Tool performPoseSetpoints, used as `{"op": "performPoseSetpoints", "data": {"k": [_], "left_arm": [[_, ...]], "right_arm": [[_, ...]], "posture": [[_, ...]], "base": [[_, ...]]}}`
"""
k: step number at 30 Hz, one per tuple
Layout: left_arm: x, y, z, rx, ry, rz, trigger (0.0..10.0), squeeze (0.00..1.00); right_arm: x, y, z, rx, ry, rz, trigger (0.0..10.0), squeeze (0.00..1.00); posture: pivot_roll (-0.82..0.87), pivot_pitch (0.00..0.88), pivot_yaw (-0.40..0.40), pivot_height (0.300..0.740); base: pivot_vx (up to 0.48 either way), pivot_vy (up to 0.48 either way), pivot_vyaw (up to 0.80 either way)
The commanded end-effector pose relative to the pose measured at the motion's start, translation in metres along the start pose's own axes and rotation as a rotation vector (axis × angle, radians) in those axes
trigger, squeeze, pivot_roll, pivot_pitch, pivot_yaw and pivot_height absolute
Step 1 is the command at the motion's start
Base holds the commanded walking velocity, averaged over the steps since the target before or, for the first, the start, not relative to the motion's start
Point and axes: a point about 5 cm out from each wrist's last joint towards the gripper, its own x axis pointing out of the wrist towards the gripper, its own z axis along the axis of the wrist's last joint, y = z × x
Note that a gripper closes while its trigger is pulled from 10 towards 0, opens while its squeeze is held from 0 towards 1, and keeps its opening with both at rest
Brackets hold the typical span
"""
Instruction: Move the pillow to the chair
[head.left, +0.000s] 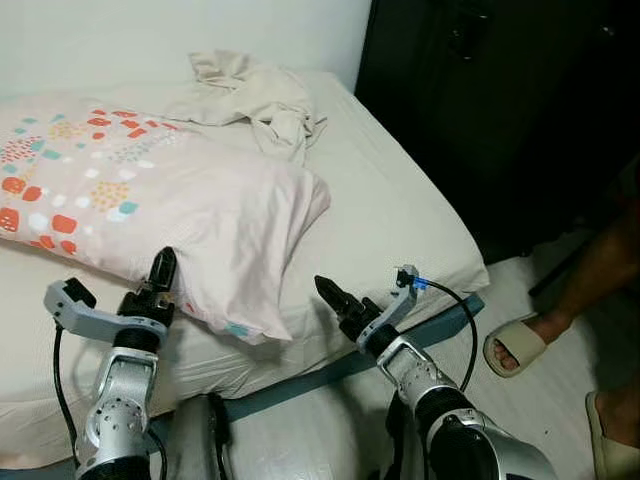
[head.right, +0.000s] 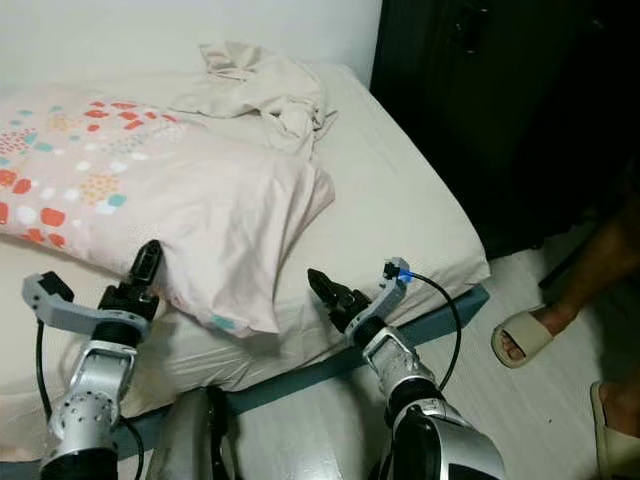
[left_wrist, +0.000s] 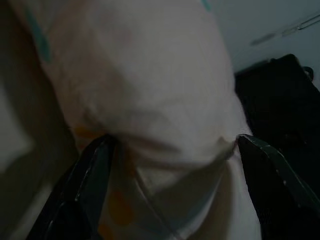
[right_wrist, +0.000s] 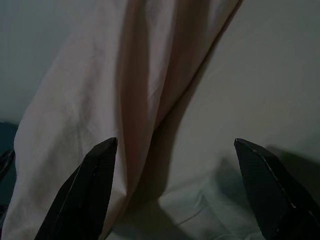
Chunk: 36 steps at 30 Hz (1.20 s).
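A pale pink pillow (head.left: 170, 190) with coloured square dots lies across the left half of the bed (head.left: 400, 200). My left gripper (head.left: 163, 268) is at the pillow's near edge. In the left wrist view its fingers (left_wrist: 97, 165) are spread wide, and the pillow (left_wrist: 150, 90) bulges between them and touches the tips. My right gripper (head.left: 328, 292) hovers over the bed's front edge, just right of the pillow's hanging near corner. It is open, and the right wrist view looks at folded pillow fabric (right_wrist: 125, 100) and bare sheet between the fingers (right_wrist: 95, 175).
A crumpled beige cloth (head.left: 262, 98) lies at the back of the bed. A dark wardrobe (head.left: 480, 100) stands to the right. A person's sandalled foot (head.left: 520, 345) rests on the pale floor at right, with a second sandal (head.left: 612, 430) nearer.
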Motion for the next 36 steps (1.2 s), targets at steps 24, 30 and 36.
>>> {"op": "performPoseSetpoints", "data": {"k": [24,30,36], "left_arm": [[-0.01,-0.047,-0.113,-0.274,0.288,-0.016,10.0,0.0],[-0.005,-0.048,-0.112,-0.196,0.259,0.004,1.6,0.0],[0.004,-0.044,-0.099,-0.147,0.2,0.02,0.0,0.0]], "right_arm": [[-0.006,-0.007,0.002,-0.029,-0.006,-0.036,10.0,0.0],[-0.004,-0.005,0.004,-0.032,-0.012,-0.037,10.0,0.0],[-0.004,-0.005,0.008,-0.039,-0.02,-0.039,10.0,0.0]], "posture": [[0.11,0.222,-0.039,0.358],[0.1,0.215,-0.041,0.358],[0.1,0.198,-0.045,0.358]], "base": [[0.0,0.0,0.0],[0.0,0.0,0.0],[0.0,0.0,0.0]]}}
